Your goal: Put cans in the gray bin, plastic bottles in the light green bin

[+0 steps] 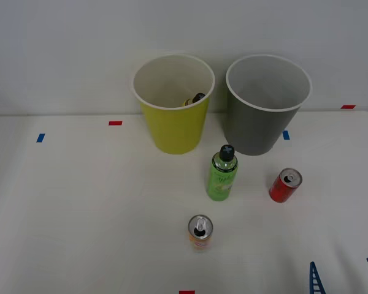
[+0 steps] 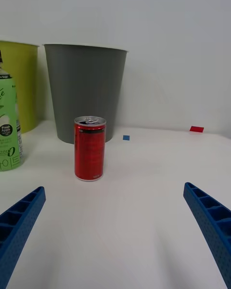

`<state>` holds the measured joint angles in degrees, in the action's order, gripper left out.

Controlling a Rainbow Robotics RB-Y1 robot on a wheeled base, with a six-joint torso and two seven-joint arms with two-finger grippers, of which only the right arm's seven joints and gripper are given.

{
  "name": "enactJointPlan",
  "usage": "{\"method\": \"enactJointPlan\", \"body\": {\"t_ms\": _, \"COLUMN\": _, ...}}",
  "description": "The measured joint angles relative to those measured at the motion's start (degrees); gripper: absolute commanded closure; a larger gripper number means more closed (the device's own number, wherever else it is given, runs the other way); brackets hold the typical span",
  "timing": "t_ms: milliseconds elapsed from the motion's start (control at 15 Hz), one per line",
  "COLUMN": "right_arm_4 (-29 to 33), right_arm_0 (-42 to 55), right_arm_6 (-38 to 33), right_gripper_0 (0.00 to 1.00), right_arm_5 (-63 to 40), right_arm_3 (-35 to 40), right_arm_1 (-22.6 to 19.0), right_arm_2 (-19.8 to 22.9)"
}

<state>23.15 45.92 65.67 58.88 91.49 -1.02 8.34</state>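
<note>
Here my end effector sits low over the white table, near its front right corner, fingers spread wide with nothing between them. Nearest me in the front view is the orange can, upright and off to the left of the end effector. Straight ahead of the fingers stands the red can, upright and well clear of both tips. To its left, slightly farther back, I see the green bottle, upright with its black cap on, close in front of the gap between the two bins. Behind the red can is the gray bin, and beside it, to the left, the green bin, where something dark and yellowish lies inside against the wall; I can't tell what it is. Small red and blue tape marks dot the table.
</note>
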Motion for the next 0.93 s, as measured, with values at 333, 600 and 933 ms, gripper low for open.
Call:
{"method": "enactJointPlan", "body": {"t_ms": 333, "right_arm_4": -2.1, "right_arm_0": -1.6, "right_arm_6": 1.1, "right_gripper_0": 0.00, "right_arm_5": -5.2, "right_arm_3": 1.0, "right_arm_1": -0.8, "right_arm_2": -5.2}}
{"method": "enactJointPlan", "body": {"t_ms": 600, "right_arm_4": -5.8, "right_arm_0": -3.9, "right_arm_6": 2.8, "right_gripper_0": 0.00, "right_arm_5": -14.4, "right_arm_3": 5.8, "right_arm_1": -2.5, "right_arm_2": -10.5}}
{"method": "enactJointPlan", "body": {"t_ms": 933, "right_arm_4": -5.5, "right_arm_0": -10.9, "right_arm_6": 3.5, "right_gripper_0": 0.00, "right_arm_5": -21.1, "right_arm_3": 6.2, "right_arm_1": -3.0, "right_arm_2": -11.1}}
